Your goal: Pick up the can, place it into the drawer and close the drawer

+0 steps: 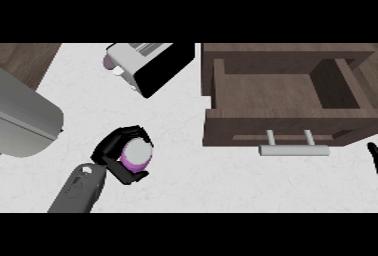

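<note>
Black left hand (118, 152) on its grey forearm curls its fingers round the one purple can (137, 153), above the white tabletop (192, 175). One open wooden drawer (280, 90) lies up-right of it. Right hand (373, 156) barely shows; cannot tell its state.

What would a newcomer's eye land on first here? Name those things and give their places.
First, the left hand at lower left, curled round a purple and white can. Next, the open wooden drawer at upper right, its metal handle facing the robot. Then the toaster at top centre.
</note>
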### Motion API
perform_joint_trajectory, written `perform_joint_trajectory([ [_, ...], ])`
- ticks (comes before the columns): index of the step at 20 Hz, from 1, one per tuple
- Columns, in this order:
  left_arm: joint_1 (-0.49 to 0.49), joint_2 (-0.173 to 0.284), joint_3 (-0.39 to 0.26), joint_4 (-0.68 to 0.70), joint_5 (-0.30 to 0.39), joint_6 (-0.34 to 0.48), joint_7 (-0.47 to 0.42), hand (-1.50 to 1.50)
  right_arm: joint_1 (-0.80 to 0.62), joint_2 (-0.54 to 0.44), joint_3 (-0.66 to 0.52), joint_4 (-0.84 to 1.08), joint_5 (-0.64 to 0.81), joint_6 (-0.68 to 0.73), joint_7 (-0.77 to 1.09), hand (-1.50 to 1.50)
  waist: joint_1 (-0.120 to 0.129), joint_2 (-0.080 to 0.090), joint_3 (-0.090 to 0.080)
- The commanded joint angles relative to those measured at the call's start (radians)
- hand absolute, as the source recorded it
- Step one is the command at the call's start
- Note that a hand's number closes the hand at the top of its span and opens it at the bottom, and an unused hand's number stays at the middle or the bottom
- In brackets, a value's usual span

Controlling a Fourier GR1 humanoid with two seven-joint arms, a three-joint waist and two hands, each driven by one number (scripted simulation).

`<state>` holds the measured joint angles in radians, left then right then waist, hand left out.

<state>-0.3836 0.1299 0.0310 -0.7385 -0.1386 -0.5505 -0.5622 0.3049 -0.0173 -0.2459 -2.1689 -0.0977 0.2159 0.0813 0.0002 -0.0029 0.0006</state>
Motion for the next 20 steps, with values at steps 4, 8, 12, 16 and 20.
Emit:
perform_joint_trajectory([
  [4,0.037,-0.011,0.244,-0.029,0.138,0.307,0.045,1.5,0.006,0.01,-0.018,0.001,0.0,-0.013,-0.015,-1.5,0.024,-0.001,0.001],
  [8,0.047,-0.078,0.272,-0.158,0.163,0.466,0.105,1.5,-0.02,-0.002,-0.024,-0.015,-0.025,-0.013,0.022,-1.5,0.017,-0.003,0.001],
  [12,0.1,-0.084,0.19,-0.456,0.169,0.462,0.327,1.5,0.053,0.017,0.035,-0.051,0.02,-0.03,-0.014,-1.5,0.006,-0.003,0.0],
  [16,0.062,-0.105,0.126,-0.519,0.129,0.534,0.369,1.5,-0.038,-0.053,-0.095,-0.06,-0.099,-0.013,0.092,-1.5,0.0,0.0,0.0],
  [20,-0.01,-0.129,-0.014,-0.642,0.148,0.69,0.511,1.5,-0.026,-0.041,-0.071,-0.089,-0.088,-0.005,0.088,-1.5,-0.004,-0.001,0.0],
])
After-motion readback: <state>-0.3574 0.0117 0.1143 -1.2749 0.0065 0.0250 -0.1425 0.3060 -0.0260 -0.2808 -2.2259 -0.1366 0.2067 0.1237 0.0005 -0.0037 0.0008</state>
